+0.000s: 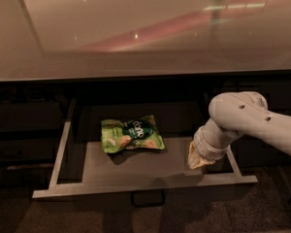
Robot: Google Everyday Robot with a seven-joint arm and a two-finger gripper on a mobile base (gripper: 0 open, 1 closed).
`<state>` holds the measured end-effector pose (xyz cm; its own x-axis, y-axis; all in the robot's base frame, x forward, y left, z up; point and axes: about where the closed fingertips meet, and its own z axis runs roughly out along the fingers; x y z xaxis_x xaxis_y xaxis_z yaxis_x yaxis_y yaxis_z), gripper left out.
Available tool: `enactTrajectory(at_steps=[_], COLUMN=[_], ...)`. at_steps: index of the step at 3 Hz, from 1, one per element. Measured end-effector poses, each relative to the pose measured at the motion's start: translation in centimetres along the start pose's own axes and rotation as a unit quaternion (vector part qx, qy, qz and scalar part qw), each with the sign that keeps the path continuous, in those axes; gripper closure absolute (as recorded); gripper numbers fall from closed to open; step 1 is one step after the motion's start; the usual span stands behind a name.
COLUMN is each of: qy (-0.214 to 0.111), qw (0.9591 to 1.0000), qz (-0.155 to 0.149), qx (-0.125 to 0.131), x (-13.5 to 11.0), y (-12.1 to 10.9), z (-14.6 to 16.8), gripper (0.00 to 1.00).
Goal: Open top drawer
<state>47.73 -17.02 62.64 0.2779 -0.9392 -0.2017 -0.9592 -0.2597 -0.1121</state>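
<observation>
Top drawer (pixel 145 187) stands open under smooth shiny counter (pixel 136 33). Flat grey floor, thin pale rim, small dark loop handle (pixel 147 198) at near front. Crinkly green snack bag (pixel 131 135) lies inside, left of middle. Round white arm (pixel 252 120) comes from right. Gripper (pixel 200 158) low in drawer's near right corner; open or closed, cannot tell.

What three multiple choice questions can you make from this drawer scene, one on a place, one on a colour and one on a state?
1. The gripper is: A) above the counter; B) at the right end of the top drawer; C) by its left side.
2. The snack bag is mainly: A) green; B) red; C) blue.
3. The top drawer is: A) shut; B) pulled open; C) taken out.

Answers: 1 B, it hangs beside the drawer's right wall; 2 A, the wrapper shows green; 3 B, its floor and the bag are exposed.
</observation>
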Motion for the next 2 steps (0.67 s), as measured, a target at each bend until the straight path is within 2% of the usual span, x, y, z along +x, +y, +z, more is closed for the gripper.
enactTrajectory(at_steps=[1, 2], qy=[0.0, 0.0], qw=[1.0, 1.0], qz=[0.0, 0.0], qx=[0.0, 0.0], x=[0.0, 0.0], y=[0.0, 0.01], z=[0.0, 0.01], gripper=[0.11, 0.0])
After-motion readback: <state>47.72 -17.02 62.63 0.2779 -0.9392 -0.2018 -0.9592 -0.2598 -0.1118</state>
